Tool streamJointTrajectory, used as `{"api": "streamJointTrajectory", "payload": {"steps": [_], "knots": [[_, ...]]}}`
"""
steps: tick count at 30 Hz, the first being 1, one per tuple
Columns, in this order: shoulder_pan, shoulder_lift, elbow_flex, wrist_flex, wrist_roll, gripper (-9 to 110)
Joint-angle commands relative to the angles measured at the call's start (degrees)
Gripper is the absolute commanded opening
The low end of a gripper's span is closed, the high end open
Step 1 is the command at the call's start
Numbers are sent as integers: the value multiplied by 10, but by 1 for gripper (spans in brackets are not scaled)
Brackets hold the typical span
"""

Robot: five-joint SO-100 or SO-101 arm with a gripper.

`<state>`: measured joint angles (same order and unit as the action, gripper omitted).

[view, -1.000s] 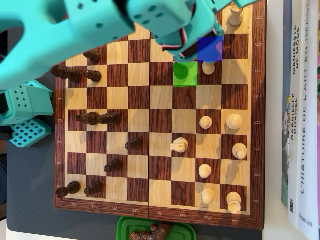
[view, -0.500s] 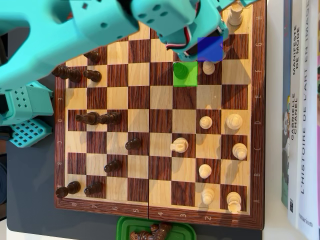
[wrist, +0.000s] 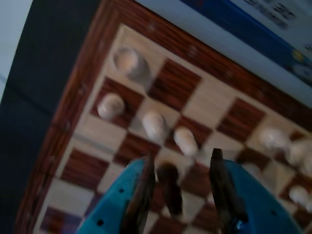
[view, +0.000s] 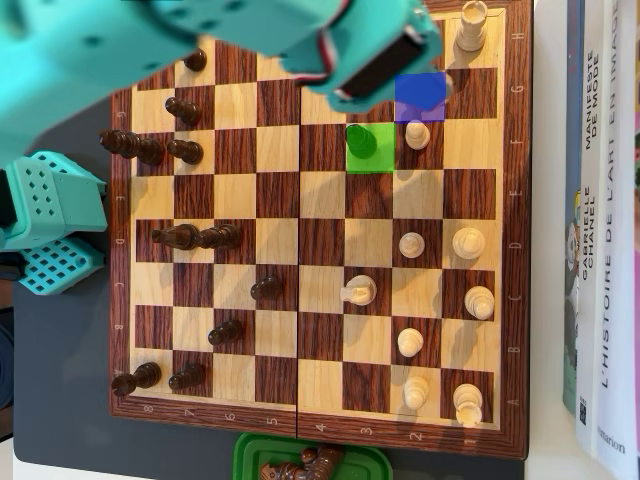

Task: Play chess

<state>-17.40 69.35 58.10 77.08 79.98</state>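
Wooden chessboard [view: 320,215] beside books [view: 605,230]; fingers [wrist: 181,168] apart, seemingly around dark piece [wrist: 170,187].

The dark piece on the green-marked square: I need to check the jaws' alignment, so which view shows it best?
The wrist view: the dark piece stands between the open jaws, though blurred. The overhead view shows it clearly on the green square, but the arm hides the jaws.

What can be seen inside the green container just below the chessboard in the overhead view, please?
The green container holds dark captured chess pieces. Only a few tops show; the picture's bottom edge cuts off the rest, so their count cannot be told.
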Motion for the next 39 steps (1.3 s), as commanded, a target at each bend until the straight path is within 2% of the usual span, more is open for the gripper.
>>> {"api": "streamJointTrajectory", "payload": {"steps": [1, 11, 39], "knots": [[17, 90, 42, 0, -4, 17], [43, 190, 204, -6, 4, 17], [25, 126, 211, -36, 4, 17]]}}
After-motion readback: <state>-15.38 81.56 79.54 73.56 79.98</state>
